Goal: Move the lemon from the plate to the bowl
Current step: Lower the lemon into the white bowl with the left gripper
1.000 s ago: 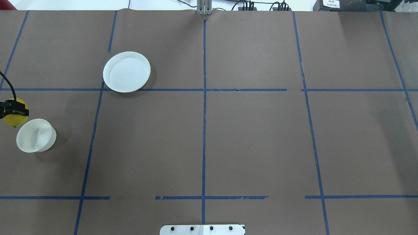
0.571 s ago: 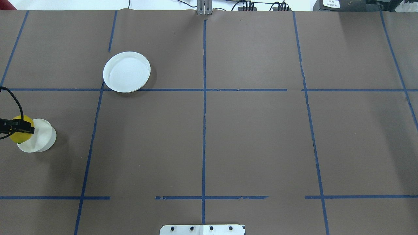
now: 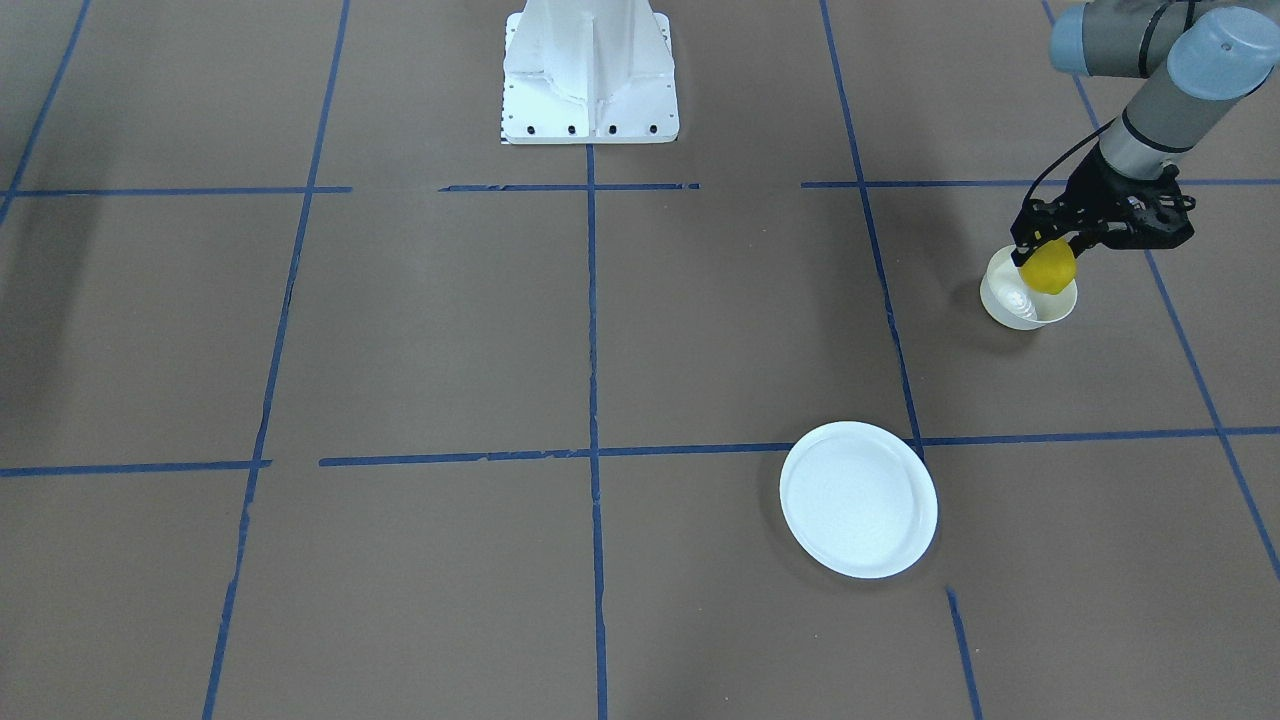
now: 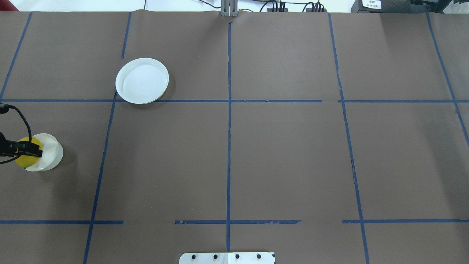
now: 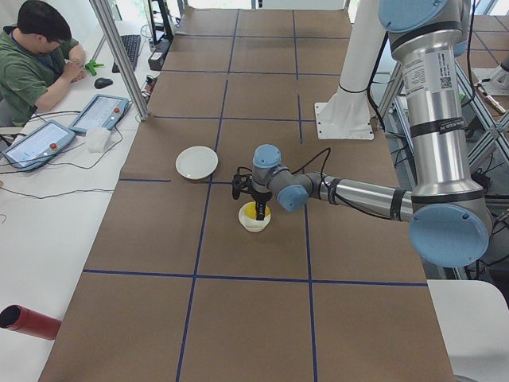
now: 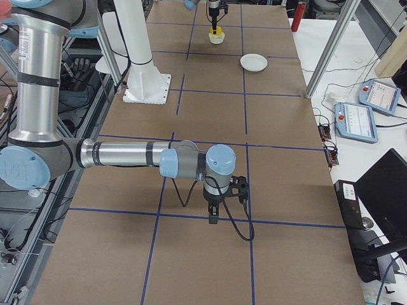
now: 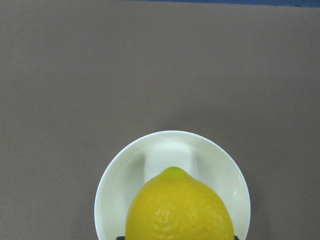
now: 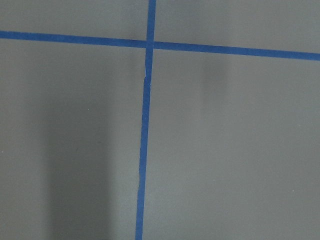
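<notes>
Step in hand: the placing. Your left pincer is clamped on the lemon and holds it over the bowl, at the far right of the front-facing view. The plate is bare, lower centre-right, well apart from the bowl.

Left wrist view: the lemon fills the bottom centre, greenish tip pointing at the bowl's middle. It covers only the lower part of the bowl's mouth, so I judge you off-centre, toward one rim. Whether the fruit is below rim level, cannot tell.

Next move, as I read it: open and let the lemon drop into the bowl. The bowl is clearly wider than the lemon, though a release from here could catch the rim and tip the bowl or roll the fruit off.

Room: bare table all round the bowl. In the left side view the bowl stands well in from the table's edges.

Your right pincer hangs high over the table, well apart, and shows only in the right side view. Open or closed, cannot tell.
</notes>
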Robot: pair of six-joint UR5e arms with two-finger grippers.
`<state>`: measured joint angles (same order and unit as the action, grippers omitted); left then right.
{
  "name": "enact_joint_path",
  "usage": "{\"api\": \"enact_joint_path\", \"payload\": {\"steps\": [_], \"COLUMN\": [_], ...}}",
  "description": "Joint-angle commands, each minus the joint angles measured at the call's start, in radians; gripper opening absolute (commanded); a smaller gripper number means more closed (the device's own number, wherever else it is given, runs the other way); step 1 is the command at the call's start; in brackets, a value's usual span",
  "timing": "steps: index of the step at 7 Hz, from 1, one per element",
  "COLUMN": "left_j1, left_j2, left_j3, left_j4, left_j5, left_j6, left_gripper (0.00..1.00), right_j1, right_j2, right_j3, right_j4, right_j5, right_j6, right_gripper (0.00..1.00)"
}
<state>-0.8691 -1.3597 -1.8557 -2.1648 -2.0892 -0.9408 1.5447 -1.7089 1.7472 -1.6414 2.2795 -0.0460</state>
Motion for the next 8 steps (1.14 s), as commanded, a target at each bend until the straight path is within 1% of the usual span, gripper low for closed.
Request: {"api": "enact_joint_path", "payload": {"steps": [1,3,5,6,7,8], "left_j1": [0.001,0.001,-0.011,-0.027,-0.072,-0.152], "left_j2": [-0.021,-0.033,-0.019,-0.003,0.032,0.057], "left_j3": [0.033,0.032,0.012,-0.014,-0.039,-0.04], "left_j4": [-0.001,0.002,0.002,0.005,0.008,0.01], "left_j5": [0.0,-0.003,-0.005,-0.006,-0.034,-0.061], "left_j6": [0.0,0.0,0.003,0.055,0.157,0.248], "left_gripper": [0.85,0.99,1.0,1.0,1.0,1.0], "right_j1": [0.0,0.0,0.0,0.0,0.0,0.0], "right_j2": [0.0,0.0,0.0,0.0,0.002,0.0], "right_j3": [0.0,0.0,0.0,0.0,0.0,-0.001], "right_j4": [0.0,0.0,0.0,0.0,0.0,0.0], "right_j5": [0.0,0.0,0.0,0.0,0.0,0.0], "right_j6": [0.0,0.0,0.0,0.0,0.0,0.0], "right_gripper": [1.0,1.0,1.0,1.0,1.0,1.0]}}
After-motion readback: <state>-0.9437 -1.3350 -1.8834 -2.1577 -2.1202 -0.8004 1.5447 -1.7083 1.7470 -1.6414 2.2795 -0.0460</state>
